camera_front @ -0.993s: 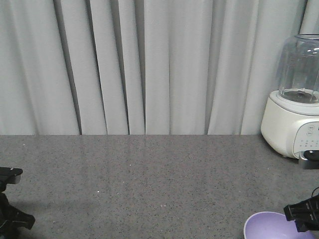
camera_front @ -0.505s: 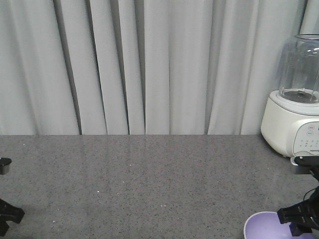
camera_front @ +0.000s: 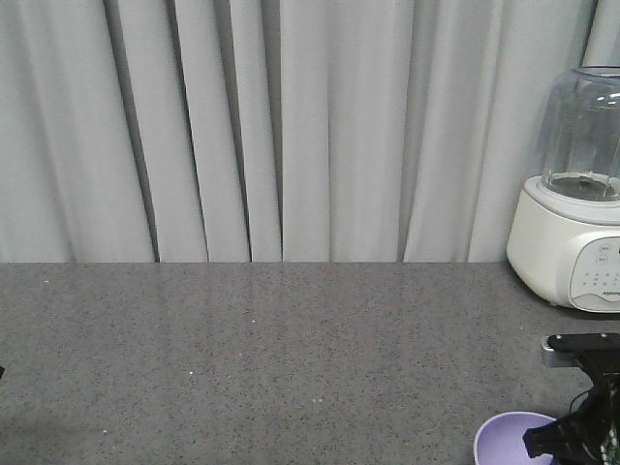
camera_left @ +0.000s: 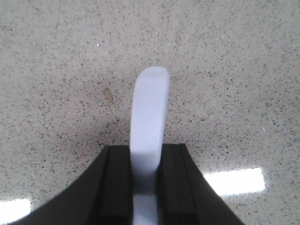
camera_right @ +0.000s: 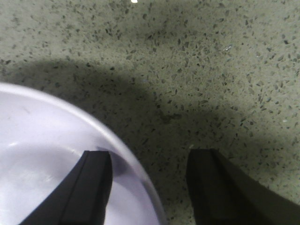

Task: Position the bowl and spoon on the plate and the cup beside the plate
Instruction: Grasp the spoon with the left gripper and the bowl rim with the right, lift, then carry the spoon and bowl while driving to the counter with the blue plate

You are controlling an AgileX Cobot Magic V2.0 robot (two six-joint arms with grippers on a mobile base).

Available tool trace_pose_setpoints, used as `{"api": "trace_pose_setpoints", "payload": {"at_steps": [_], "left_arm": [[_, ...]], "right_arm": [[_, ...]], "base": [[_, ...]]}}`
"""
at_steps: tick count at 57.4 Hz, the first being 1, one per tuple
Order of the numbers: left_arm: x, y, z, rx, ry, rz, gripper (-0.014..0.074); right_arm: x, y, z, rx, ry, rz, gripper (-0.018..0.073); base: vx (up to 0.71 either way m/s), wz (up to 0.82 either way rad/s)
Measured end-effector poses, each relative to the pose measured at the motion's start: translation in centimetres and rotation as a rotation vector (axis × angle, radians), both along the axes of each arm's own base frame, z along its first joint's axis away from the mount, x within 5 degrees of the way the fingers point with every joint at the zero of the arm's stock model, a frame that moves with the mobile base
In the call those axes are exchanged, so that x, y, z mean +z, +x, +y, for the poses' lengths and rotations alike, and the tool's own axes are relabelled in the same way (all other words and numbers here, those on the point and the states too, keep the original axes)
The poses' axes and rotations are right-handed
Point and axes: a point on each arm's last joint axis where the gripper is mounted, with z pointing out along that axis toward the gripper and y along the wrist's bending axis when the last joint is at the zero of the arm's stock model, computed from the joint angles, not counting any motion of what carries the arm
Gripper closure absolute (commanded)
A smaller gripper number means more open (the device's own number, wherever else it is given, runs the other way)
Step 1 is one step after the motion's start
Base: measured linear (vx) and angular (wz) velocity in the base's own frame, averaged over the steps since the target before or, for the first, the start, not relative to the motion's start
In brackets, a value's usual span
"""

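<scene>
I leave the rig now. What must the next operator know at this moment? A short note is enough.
Left gripper: shut on the spoon handle, over the counter.
Right gripper: open, one finger inside the bowl, one outside its rim.
The plate and cup are not in view.
Done: spoon gripped.
Left: close on the bowl, set bowl and spoon on the plate, cup beside it.

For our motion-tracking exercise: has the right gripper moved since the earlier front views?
Yes. The right gripper has shifted down-frame and left, away from the blender.
</scene>
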Motion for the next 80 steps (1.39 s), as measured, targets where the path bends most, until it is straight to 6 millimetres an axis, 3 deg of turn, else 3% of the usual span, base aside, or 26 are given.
{"api": "trace_pose_setpoints", "payload": {"at_steps": [19,34,45,57,62,72,80], "left_arm": [[1.3,-1.1,0.0,0.0,0.001,-0.049,0.0602],[1.7,-1.0,-0.2,0.002,-0.027,-0.099,0.0602],[2.4,-0.6,-0.8,0.008,-0.114,-0.188,0.0602],[5.5,-2.4,-1.0,0.011,-0.142,-0.39,0.0602],[7.1,-3.7,-1.0,-0.015,-0.112,-0.494,0.0602],[9.4,-7.6,-1.0,-0.057,-0.057,-0.676,0.0602],[8.2,-10.8,-1.1,-0.053,-0.054,-0.735,0.0602]], "right_arm": [[0.6,0.4,0.1,0.0,0.013,-0.055,0.057],[2.1,0.5,0.5,0.051,0.039,-0.151,0.0571],[7.3,-1.0,1.1,0.105,0.064,-0.393,0.057],[16.7,-4.4,1.3,0.146,0.032,-0.698,0.0569],[19.1,-6.3,1.4,0.166,0.013,-0.786,0.0569],[20.5,-11.1,2.0,0.214,0.023,-0.893,0.0569],[19.9,-14.8,2.2,0.219,0.023,-0.97,0.0569]], "base": [[0.0,0.0],[0.0,0.0],[0.0,0.0],[0.0,0.0],[0.0,0.0],[0.0,0.0],[0.0,0.0]]}}
